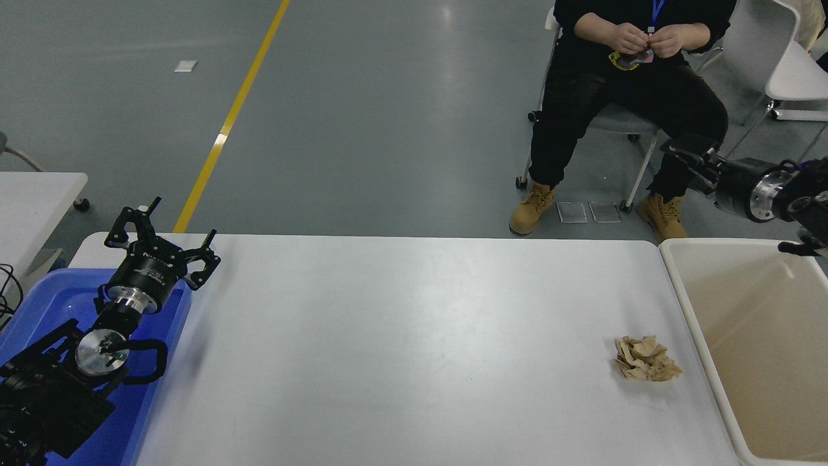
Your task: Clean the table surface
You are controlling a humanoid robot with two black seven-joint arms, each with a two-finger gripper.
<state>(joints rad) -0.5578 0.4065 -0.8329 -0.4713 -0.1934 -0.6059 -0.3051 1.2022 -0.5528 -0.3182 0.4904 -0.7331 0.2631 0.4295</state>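
Note:
The table surface is a wide matte white top with rounded corners. One crumpled ball of brown paper lies on it near the right side, close to the cream tub. My right gripper hangs at the right edge, raised beyond the table's far corner and pointing left, dark against a seated person's trousers. It is well away from the paper. My left gripper is parked open over the table's left end, holding nothing.
A cream plastic tub stands against the table's right end. A blue bin sits under my left arm. A smaller white table is at the left. A person sits on a chair beyond the far edge.

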